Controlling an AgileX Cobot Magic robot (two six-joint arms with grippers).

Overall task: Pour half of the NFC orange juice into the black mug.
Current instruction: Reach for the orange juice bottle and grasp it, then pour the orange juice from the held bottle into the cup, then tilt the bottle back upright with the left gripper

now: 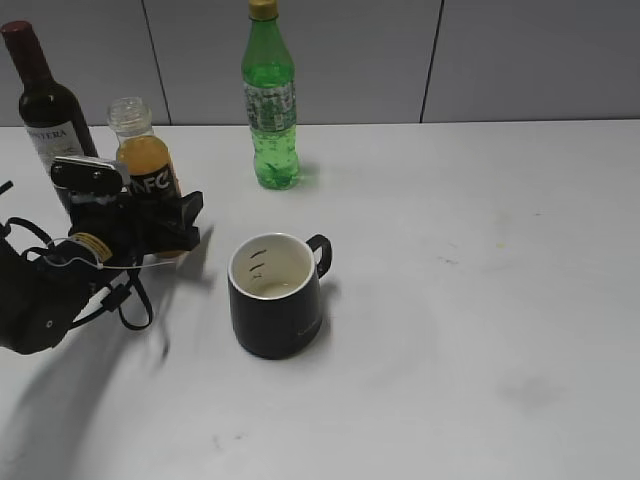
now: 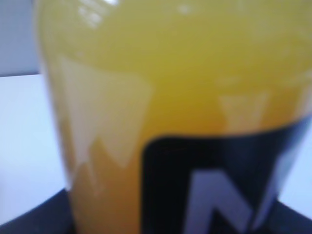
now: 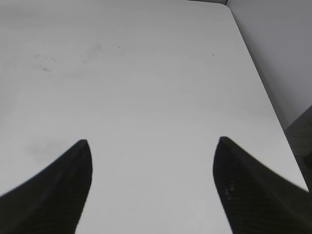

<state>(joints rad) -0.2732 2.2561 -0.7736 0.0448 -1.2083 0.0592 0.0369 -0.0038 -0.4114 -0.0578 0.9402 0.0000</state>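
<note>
The NFC orange juice [image 1: 146, 160] stands upright and uncapped at the back left, with orange liquid up to its shoulder. My left gripper [image 1: 152, 228] is closed around its lower half; a strip of the bottle's base shows just below the fingers. In the left wrist view the bottle [image 2: 170, 92] fills the frame, with dark finger parts touching both of its lower sides. The black mug [image 1: 276, 310] stands to the right of the bottle near the middle, its handle pointing to the back right and its white inside showing. My right gripper [image 3: 153, 141] is open and empty over bare table, outside the exterior view.
A dark wine bottle [image 1: 46, 110] stands just behind and left of the juice. A tall green bottle [image 1: 270, 105] stands at the back centre. The white table [image 1: 480, 280] runs to a grey wall at the back; its right edge [image 3: 265, 83] shows in the right wrist view.
</note>
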